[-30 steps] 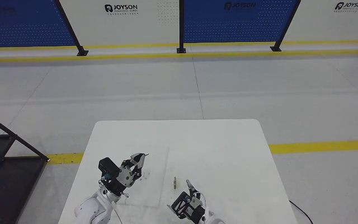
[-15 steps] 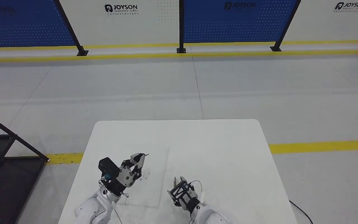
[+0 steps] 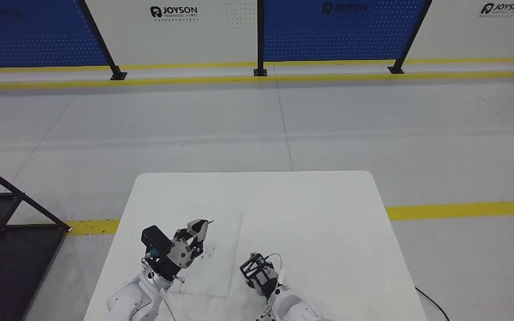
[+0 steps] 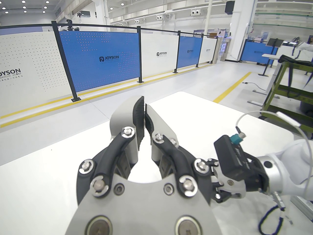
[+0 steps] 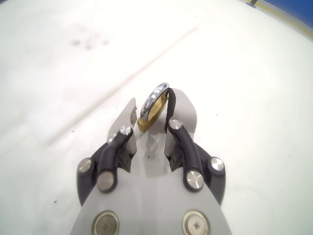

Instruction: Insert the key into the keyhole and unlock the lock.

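1. The left gripper point(image 4: 144, 105) hangs above the white surface point(image 3: 321, 217), near its front-left part.
2. Its fingers are pressed together at the tips. In the top view a thin sliver, apparently the key point(image 3: 209, 221), sticks out beyond them.
3. The right gripper point(image 5: 152, 97) is low over the surface, near the front edge and to the right of the left gripper.
4. The lock point(image 5: 154, 112), a brass padlock with a chrome shackle, stands on its edge on the surface between the right gripper's fingers.
5. These fingers are parted around the lock. One black pad point(image 5: 170, 103) touches its side, and the other finger sits just beside it with a narrow gap.
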Motion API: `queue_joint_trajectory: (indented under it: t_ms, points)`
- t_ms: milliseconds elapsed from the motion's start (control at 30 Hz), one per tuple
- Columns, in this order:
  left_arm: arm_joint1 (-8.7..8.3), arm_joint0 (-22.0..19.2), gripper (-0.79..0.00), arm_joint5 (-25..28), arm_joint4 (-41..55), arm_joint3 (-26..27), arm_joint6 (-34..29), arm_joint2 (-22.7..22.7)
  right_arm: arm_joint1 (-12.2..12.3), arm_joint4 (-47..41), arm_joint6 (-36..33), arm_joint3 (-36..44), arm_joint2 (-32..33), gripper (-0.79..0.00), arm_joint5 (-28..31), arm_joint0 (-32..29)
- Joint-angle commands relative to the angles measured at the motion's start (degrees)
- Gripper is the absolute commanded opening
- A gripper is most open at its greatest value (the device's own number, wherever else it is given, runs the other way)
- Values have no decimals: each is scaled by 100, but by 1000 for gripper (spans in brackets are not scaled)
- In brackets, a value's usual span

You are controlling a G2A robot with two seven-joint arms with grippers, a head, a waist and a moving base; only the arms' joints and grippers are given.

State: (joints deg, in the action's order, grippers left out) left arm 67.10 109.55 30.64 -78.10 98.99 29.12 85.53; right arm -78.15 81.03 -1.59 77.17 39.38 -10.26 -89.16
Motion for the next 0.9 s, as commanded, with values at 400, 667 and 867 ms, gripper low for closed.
queue_joint_trajectory:
  t_ms: [400,667,867]
  points:
    - [0,0,-785,0,0,0,0,0,240,-708,1175,1128,826,-785,1018,-558]
    - [51,-186,-785,226,380,-2,565,-434,531,-1985,2210,1837,1814,-785,3240,-1169]
    - [106,-511,-785,663,522,-289,1077,-968,615,-2499,2765,1969,2025,-785,4468,-1322]
